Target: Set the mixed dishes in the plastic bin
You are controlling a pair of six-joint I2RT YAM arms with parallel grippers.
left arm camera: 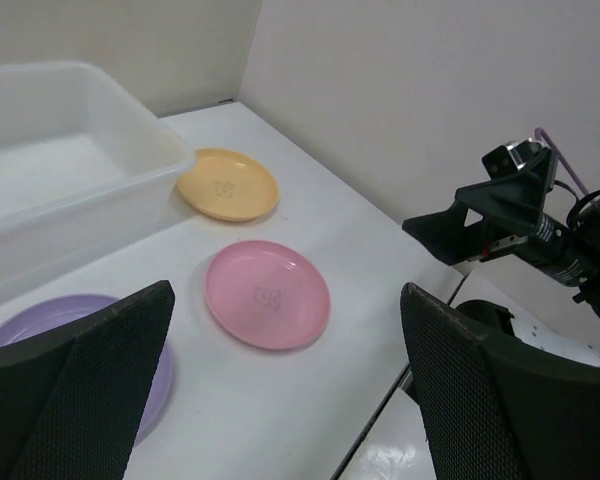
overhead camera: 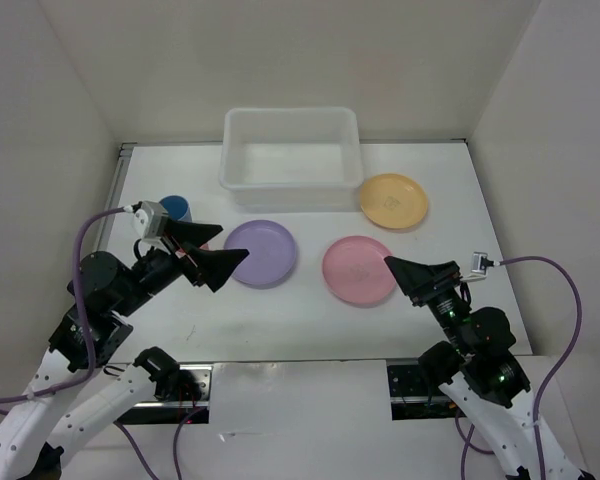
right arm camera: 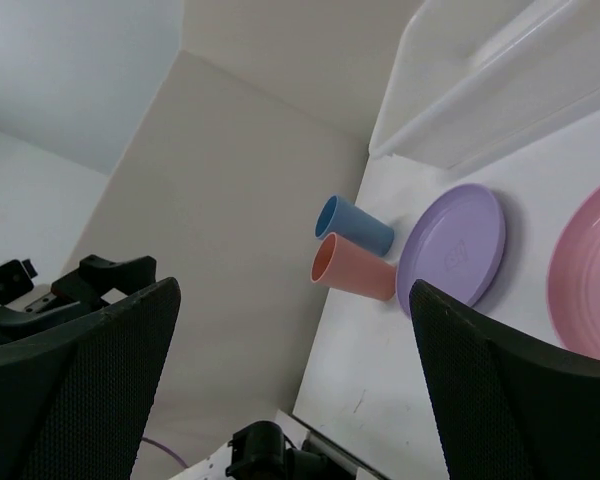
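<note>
left tool [overhead camera: 220,252] spread wide; right tool [overhead camera: 405,272] spread wide; pink plate [overhead camera: 359,270] on table [overhead camera: 280,322]

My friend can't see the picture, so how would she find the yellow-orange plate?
Start at the translucent white plastic bin at the far side of the white table. Beside its front right corner lies the round yellow-orange plastic plate. Only it is yellow-orange; the round pink plastic plate and the round purple plastic plate lie closer to the table's near edge.

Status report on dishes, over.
Left gripper, right gripper open, empty. Round plastic purple plate, pink plate, yellow-orange plate, blue cup, salmon cup outside empty translucent white plastic bin. Nothing blocking.
</note>
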